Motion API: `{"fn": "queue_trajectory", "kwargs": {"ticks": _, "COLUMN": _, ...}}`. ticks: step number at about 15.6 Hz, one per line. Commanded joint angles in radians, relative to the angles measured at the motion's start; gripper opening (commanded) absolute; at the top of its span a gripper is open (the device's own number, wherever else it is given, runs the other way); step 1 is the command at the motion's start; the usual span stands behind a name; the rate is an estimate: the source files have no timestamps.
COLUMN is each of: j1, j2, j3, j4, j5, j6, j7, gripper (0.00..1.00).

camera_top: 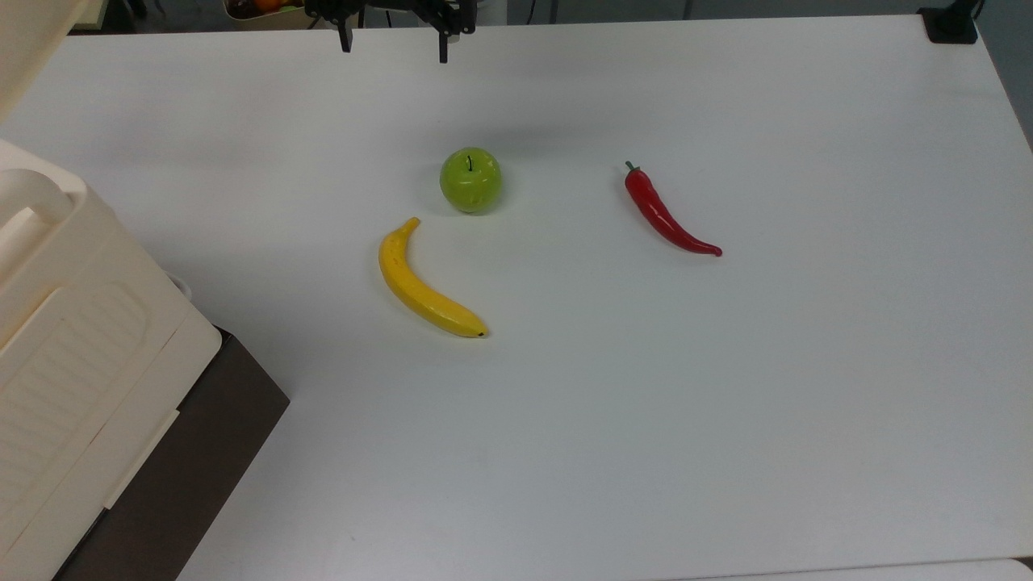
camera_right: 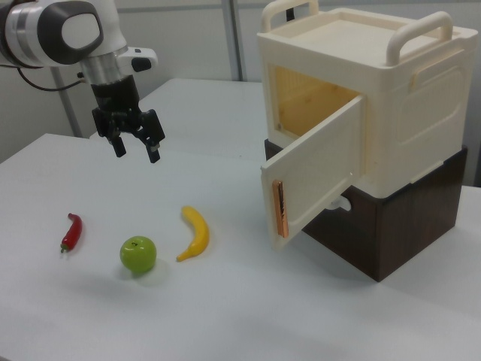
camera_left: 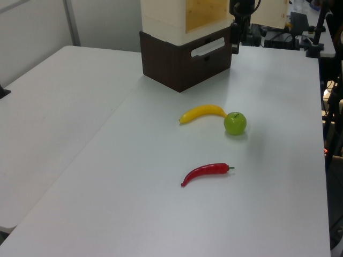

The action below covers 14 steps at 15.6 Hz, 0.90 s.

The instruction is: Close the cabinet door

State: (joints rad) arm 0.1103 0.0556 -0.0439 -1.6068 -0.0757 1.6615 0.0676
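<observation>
In the top view, our black two-finger end effector (camera_top: 393, 50) hangs empty at the far edge of the white table (camera_top: 726, 363), fingers spread apart, above the green apple (camera_top: 470, 179). In the left view the large cream plastic cabinet (camera_left: 163, 13) is cut off at the top. In the right view the flat cream cabinet door (camera_right: 312, 177) stands swung open, well apart from us. We judge the approach barely begun: next we must reach behind the door's outer face and push.

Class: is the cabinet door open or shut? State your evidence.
Open. In the right view the door swings outward from the cabinet, exposing its wooden interior.
</observation>
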Motion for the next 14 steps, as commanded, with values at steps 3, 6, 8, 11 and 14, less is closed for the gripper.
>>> {"fn": "queue_trajectory", "kwargs": {"ticks": 3, "j1": 0.017, "j2": -0.030, "j3": -0.019, "j4": -0.030, "j5": 0.010, "j6": 0.001, "j7": -0.011, "gripper": 0.56}}
{"fn": "queue_trajectory", "kwargs": {"ticks": 6, "j1": 0.016, "j2": -0.031, "j3": -0.019, "j4": -0.030, "j5": 0.011, "j6": 0.000, "j7": -0.011, "gripper": 0.08}}
{"fn": "queue_trajectory", "kwargs": {"ticks": 8, "j1": 0.016, "j2": -0.031, "j3": -0.019, "j4": -0.030, "j5": 0.011, "j6": -0.003, "j7": -0.011, "gripper": 0.00}}
{"fn": "queue_trajectory", "kwargs": {"ticks": 11, "j1": 0.014, "j2": -0.031, "j3": -0.019, "j4": -0.030, "j5": 0.011, "j6": -0.002, "j7": -0.011, "gripper": 0.00}}
{"fn": "queue_trajectory", "kwargs": {"ticks": 14, "j1": 0.002, "j2": -0.028, "j3": -0.019, "j4": -0.010, "j5": -0.001, "j6": 0.000, "j7": -0.011, "gripper": 0.00}}
